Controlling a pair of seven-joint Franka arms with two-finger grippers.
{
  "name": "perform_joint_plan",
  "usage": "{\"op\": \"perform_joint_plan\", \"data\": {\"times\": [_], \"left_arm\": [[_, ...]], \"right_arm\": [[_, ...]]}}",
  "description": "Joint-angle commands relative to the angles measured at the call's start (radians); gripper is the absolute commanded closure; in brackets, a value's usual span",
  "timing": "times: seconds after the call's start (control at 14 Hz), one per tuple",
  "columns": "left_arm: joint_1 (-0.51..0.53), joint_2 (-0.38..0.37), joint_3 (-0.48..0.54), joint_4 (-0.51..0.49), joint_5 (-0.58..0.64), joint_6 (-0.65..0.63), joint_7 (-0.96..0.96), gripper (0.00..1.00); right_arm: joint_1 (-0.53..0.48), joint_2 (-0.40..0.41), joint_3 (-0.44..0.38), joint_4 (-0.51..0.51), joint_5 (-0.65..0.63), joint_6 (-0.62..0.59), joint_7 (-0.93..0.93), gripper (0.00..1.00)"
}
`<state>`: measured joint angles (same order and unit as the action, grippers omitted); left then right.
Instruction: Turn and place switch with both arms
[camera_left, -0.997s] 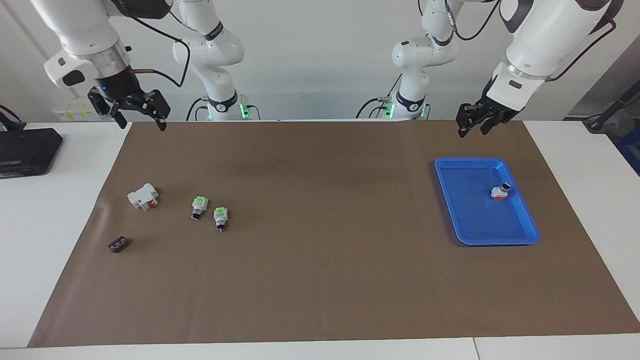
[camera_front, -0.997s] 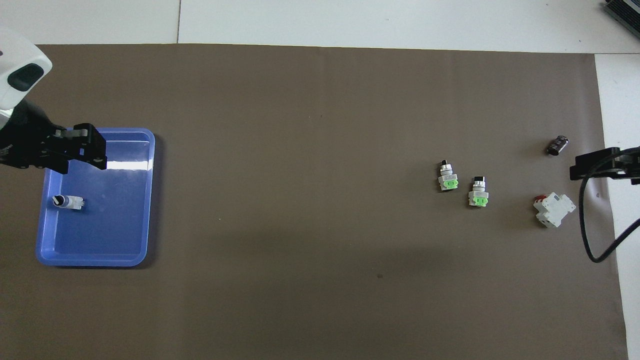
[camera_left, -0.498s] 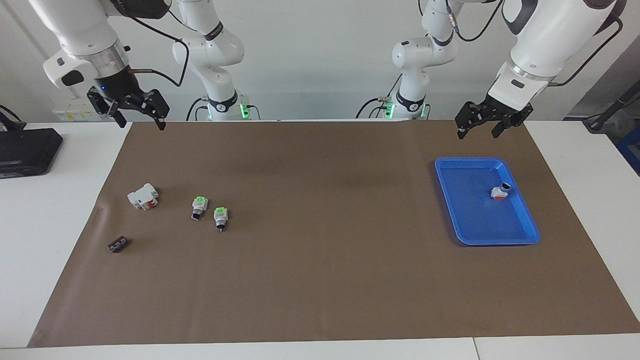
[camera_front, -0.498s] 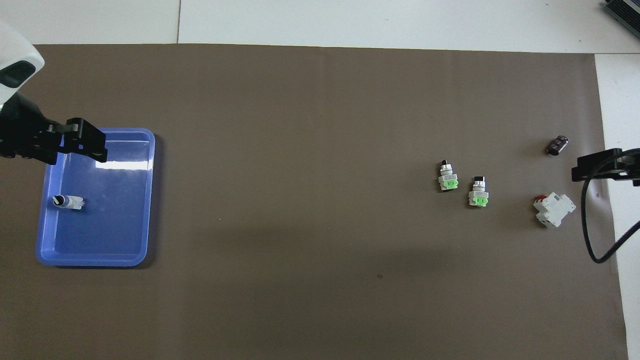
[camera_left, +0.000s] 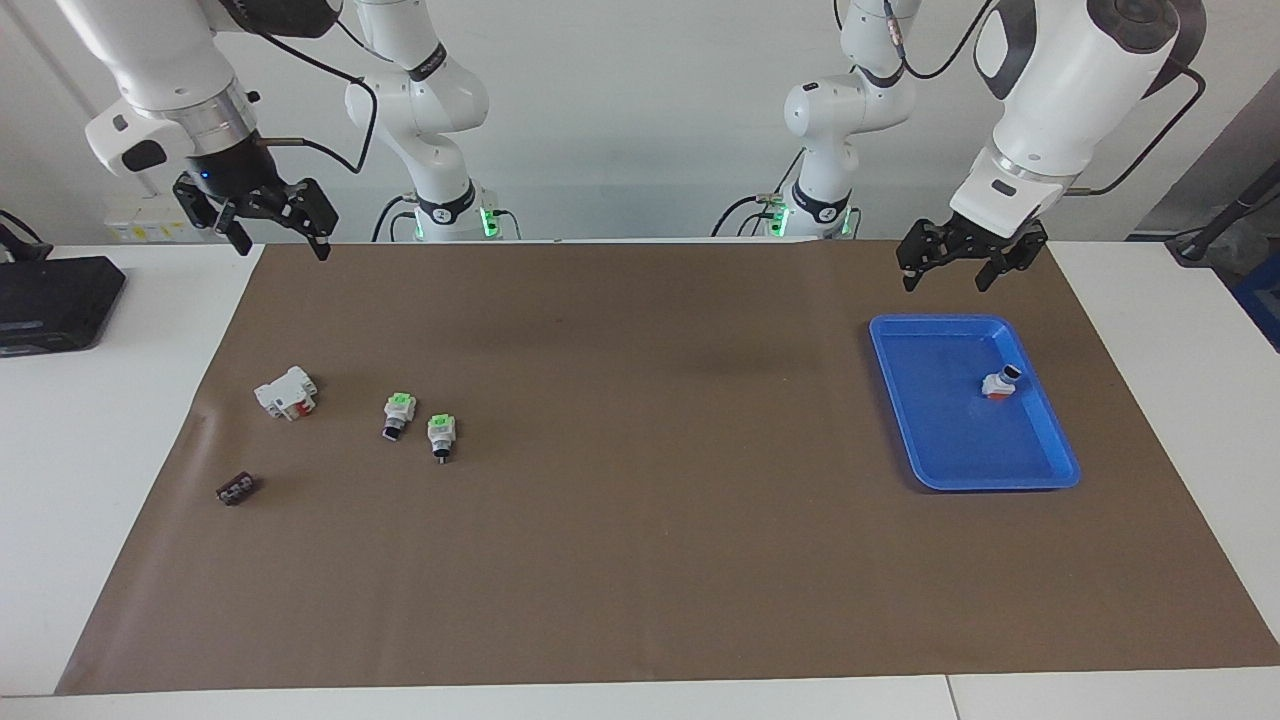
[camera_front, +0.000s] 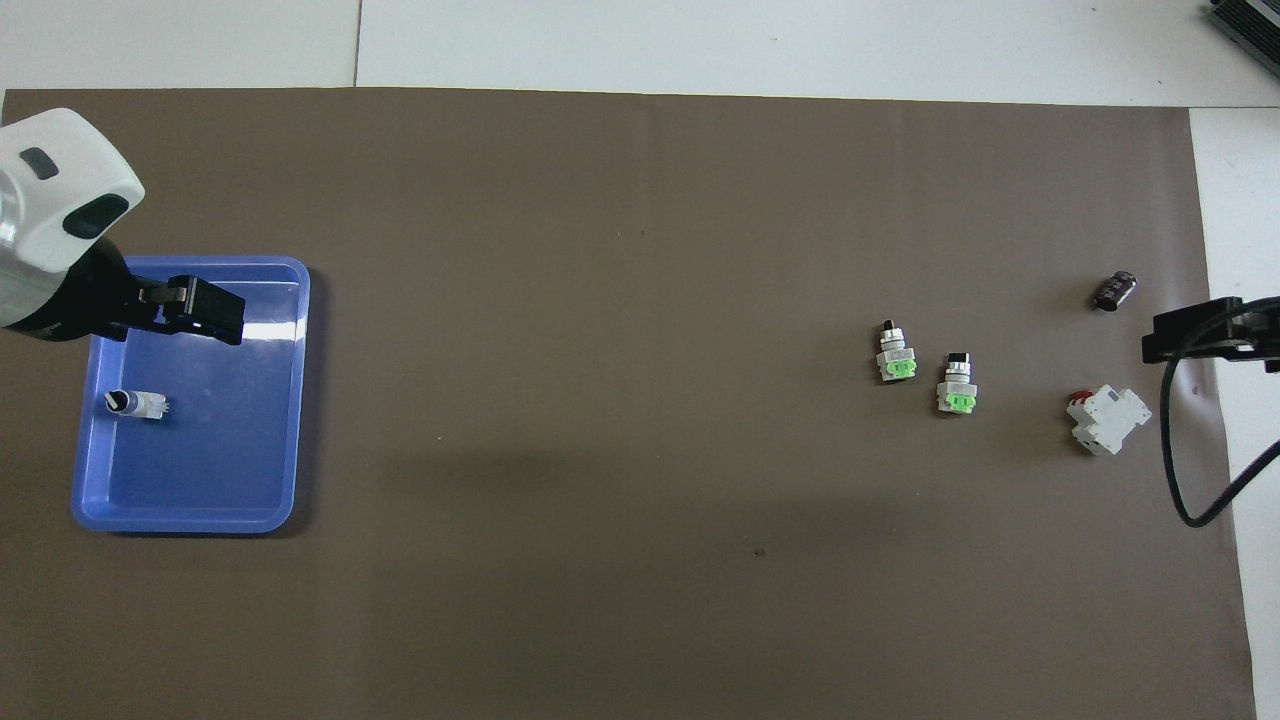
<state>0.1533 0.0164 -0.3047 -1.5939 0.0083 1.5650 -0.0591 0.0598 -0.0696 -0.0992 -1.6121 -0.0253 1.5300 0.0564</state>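
Note:
One switch lies on its side in the blue tray, red face showing in the facing view; from overhead this switch shows white with its dark knob. Two more switches lie green face up on the mat toward the right arm's end, also visible from overhead. My left gripper hangs open and empty in the air over the tray. The right gripper waits open and empty, raised over the mat's corner by its base.
A larger white block with a red part and a small dark piece lie on the brown mat beside the two green switches. A black box sits on the white table off the mat.
The left gripper's fingers have spread open and its wrist has turned and shifted slightly toward the table's middle. The switch in the tray and the right arm have not moved.

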Motion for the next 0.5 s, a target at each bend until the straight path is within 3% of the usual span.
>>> {"op": "perform_joint_plan", "data": {"times": [0.0,0.43], "left_arm": [[0.022,-0.047,-0.004,-0.072,0.006,0.064,0.022,0.02],[0.017,-0.044,-0.004,-0.067,0.004,0.076,0.022,0.02]], "right_arm": [[-0.011,-0.01,0.012,-0.006,0.001,-0.001,-0.007,0.0],[-0.014,-0.009,0.012,-0.005,-0.002,-0.005,-0.007,0.0]]}}
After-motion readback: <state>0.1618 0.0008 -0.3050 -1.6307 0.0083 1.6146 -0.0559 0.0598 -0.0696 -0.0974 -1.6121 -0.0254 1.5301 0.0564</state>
